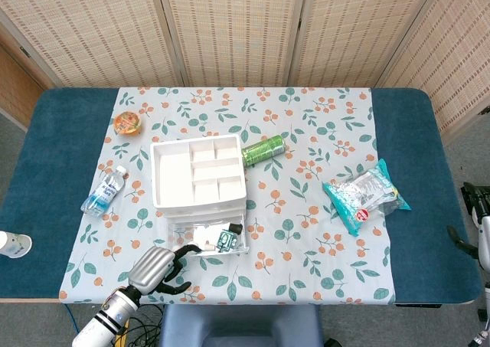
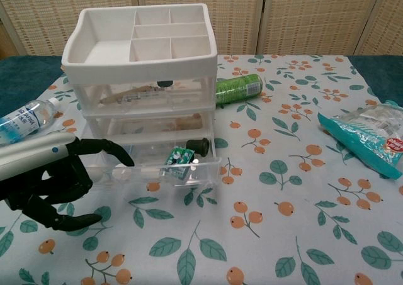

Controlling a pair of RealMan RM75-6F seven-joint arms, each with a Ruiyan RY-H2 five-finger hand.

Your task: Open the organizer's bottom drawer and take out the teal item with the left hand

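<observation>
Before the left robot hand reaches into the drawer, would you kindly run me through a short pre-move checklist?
1. Bottom drawer pulled out: ok.
2. Teal item visible in the drawer: ok.
3. Left robot hand holds nothing, fingers apart: ok.
4. Hand over the teal item: not ok, it sits at the drawer's left front.
5. Black item clear of the teal item: cannot tell, they lie close.
6. Right robot hand clear of the organizer: ok.

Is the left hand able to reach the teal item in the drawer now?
Probably yes. The bottom drawer is pulled out with its top open, and the teal item lies uncovered. The left hand is just beside the drawer, holding nothing.
</observation>
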